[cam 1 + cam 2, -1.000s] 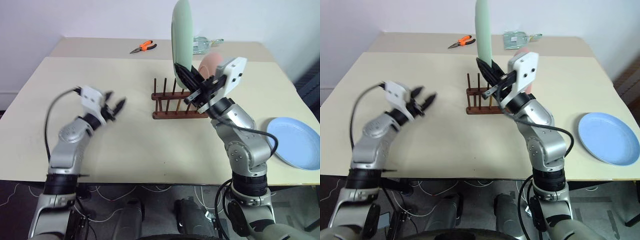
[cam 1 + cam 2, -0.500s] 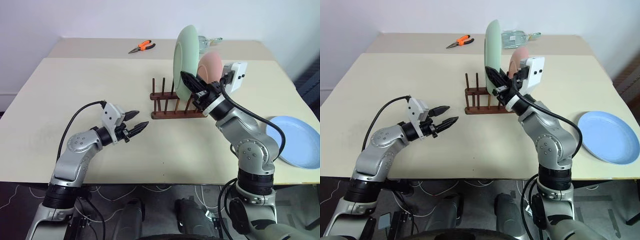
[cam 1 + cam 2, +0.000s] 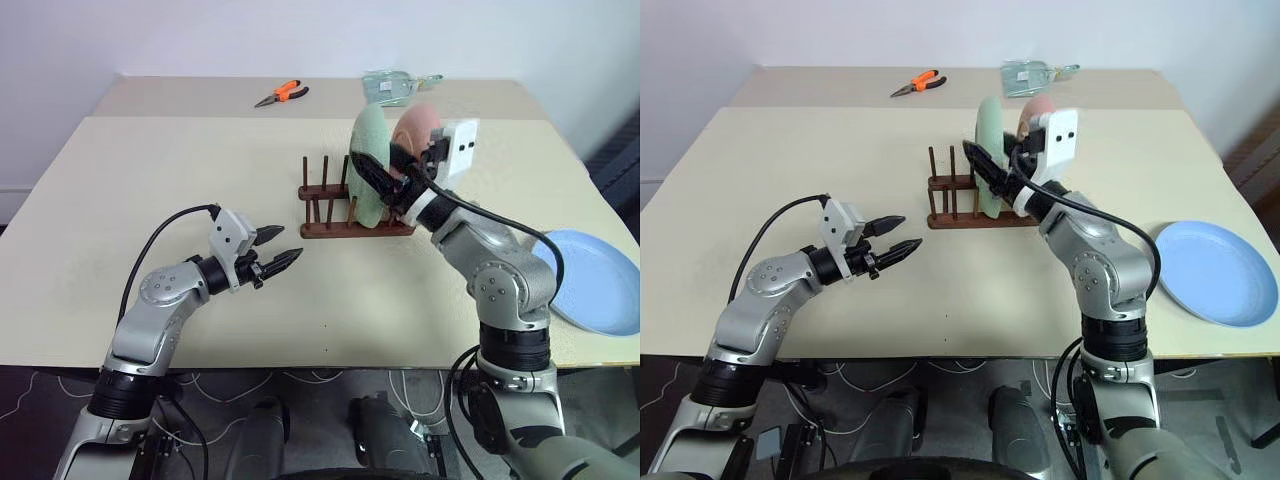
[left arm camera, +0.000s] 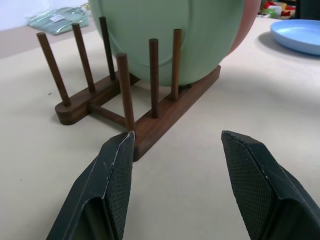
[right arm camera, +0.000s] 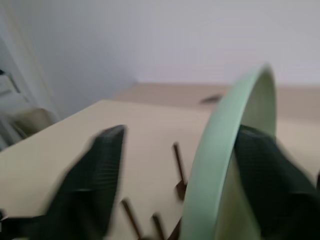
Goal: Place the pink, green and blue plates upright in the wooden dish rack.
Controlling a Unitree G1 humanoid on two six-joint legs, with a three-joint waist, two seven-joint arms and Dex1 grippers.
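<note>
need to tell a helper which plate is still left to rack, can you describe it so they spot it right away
Start at the beige table and go to its edge on the robot's right, away from the wooden dish rack. The blue plate lies flat there, alone. The green plate and pink plate stand upright in the rack.

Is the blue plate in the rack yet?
No, the blue plate lies flat on the table to the right, apart from the wooden dish rack, which holds the green plate and pink plate.
</note>
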